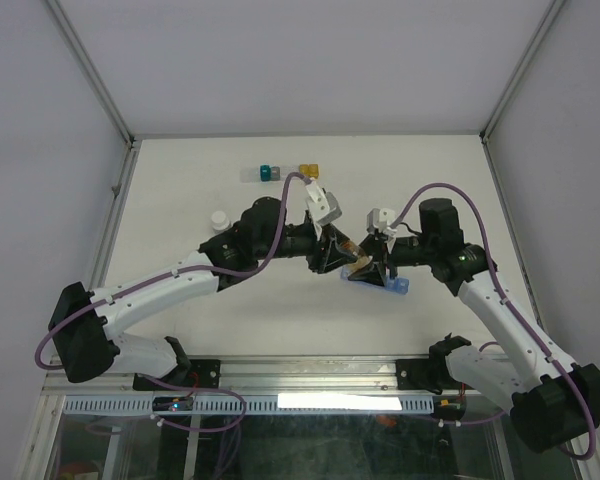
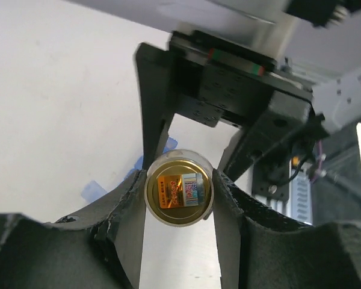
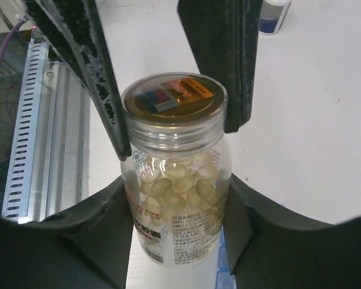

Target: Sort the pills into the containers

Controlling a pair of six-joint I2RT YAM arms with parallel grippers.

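Pills (image 3: 174, 188), pale and rounded, fill a clear bottle (image 3: 175, 150) held between the pads of the right claw (image 3: 177, 205), which is clenched on the bottle's lower body. Just above that grip, the left claw (image 2: 179, 183) comes in from the opposite side. It is clamped on the bottle's threaded neck, with one finger (image 3: 99, 78) against each flank. A gold foil seal (image 2: 180, 189) with a small printed sticker covers the bottle's mouth and faces the left claw's camera squarely.

Directly under both claws, a translucent blue container strip (image 1: 385, 282) lies on the white worktop (image 1: 180, 170), one end poking out past the right claw. In the right wrist view a sliver of blue shows beneath the bottle's base. The bottle is held well clear of the strip.

Well beyond the left claw, beside that arm's elbow, stands a small white bottle (image 1: 218, 218). Farther still, toward the worktop's back edge, a short row of clear vials with teal, grey and yellow caps (image 1: 277, 172) rests well apart from both claws.
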